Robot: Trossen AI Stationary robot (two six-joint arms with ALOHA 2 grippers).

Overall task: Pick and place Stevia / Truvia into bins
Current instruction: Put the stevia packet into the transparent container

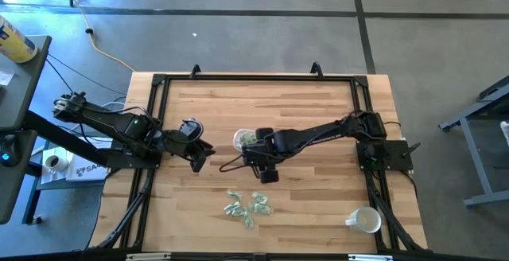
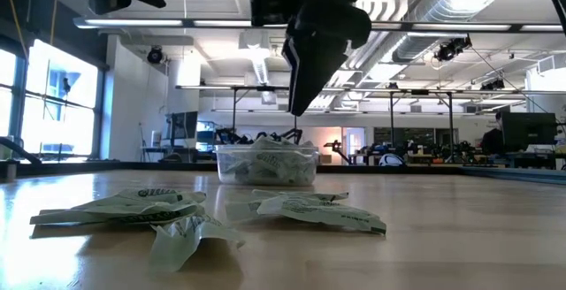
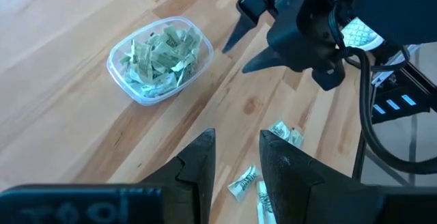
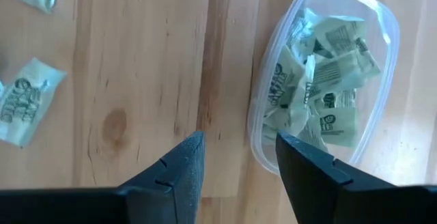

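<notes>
The clear bowl (image 1: 245, 139) sits mid-table, holding several pale green and white sachets (image 4: 328, 80). More sachets (image 1: 247, 204) lie flat and loose on the wood nearer the near edge, and they also show in the low view (image 2: 133, 209). My right gripper (image 4: 239, 149) hovers open and empty just on the near side of the bowl (image 4: 382, 60), above the table (image 2: 299, 95). My left gripper (image 3: 235, 149) is open and empty too. It hangs left of the bowl (image 3: 160, 60) and looks toward it and the right gripper (image 3: 252, 39).
A white mug (image 1: 365, 220) stands near the table's near right corner. A black frame (image 1: 254, 76) runs around the tabletop. Bare wood lies between the bowl and the loose sachets (image 3: 244, 182), and across the far half of the table.
</notes>
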